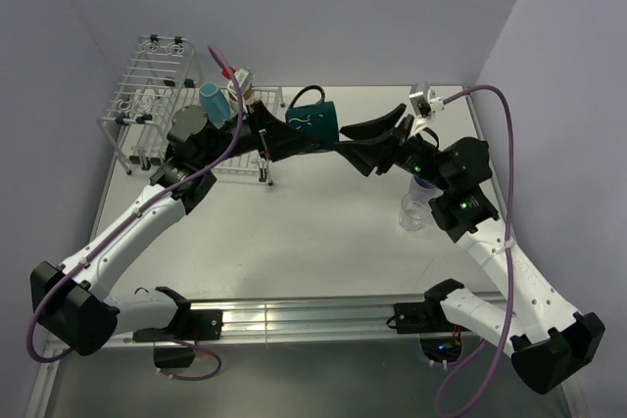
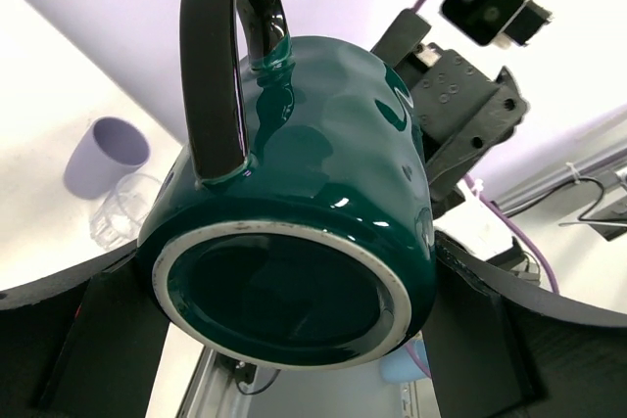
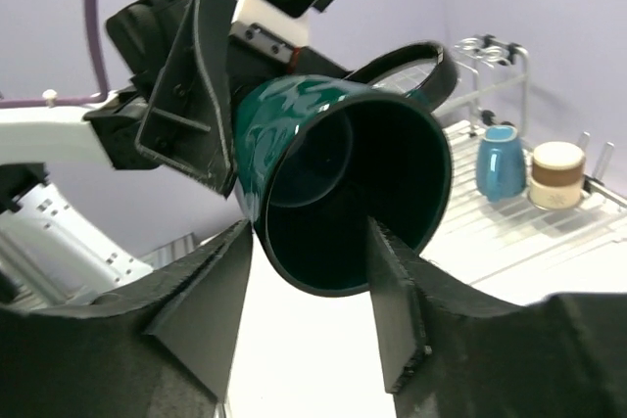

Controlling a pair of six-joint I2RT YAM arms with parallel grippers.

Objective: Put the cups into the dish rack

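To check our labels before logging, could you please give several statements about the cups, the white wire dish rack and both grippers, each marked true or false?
1. The left gripper holds the glossy dark teal ceramic mug off the table. True.
2. The right gripper is clamped on that mug. False: its jaws are spread open, facing the mug's mouth.
3. The light-blue mug and the tan-brown cup sit on the white wire dish rack. True.
4. The clear tumbler is loaded in the rack. False: it stands on the table by the right arm.
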